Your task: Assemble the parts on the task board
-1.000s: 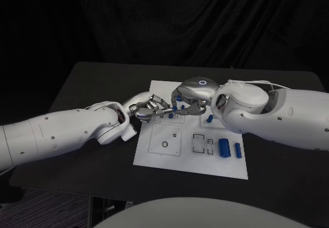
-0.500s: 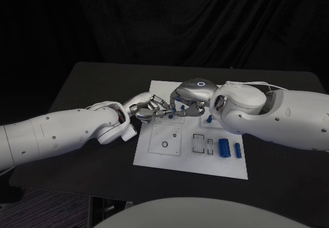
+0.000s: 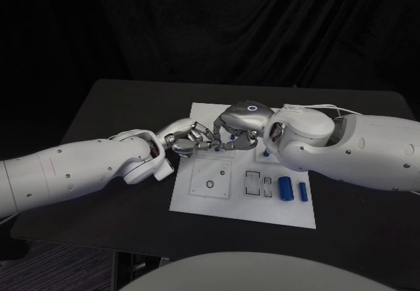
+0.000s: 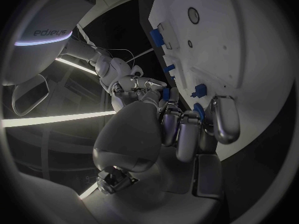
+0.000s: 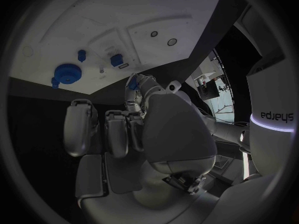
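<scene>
Left hand [image 3: 191, 140] and right hand [image 3: 235, 134] meet fingertip to fingertip above far part of task board [image 3: 210, 200] on counter; what either pinches: cannot tell. Loose blue parts [image 3: 285, 188] near right edge look light, rigid, smooth; best pinched across flanks.

A robotics lab: a black table [image 3: 114, 121] before a black curtain backdrop [image 3: 263, 36], carrying a white task board [image 3: 201, 200] for assembly trials.

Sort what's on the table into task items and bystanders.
Job: task board; two blue parts lying on it; round blue part standing in it; left hand and right hand, meeting over the board.
Bystanders: black table; white cable.
</scene>
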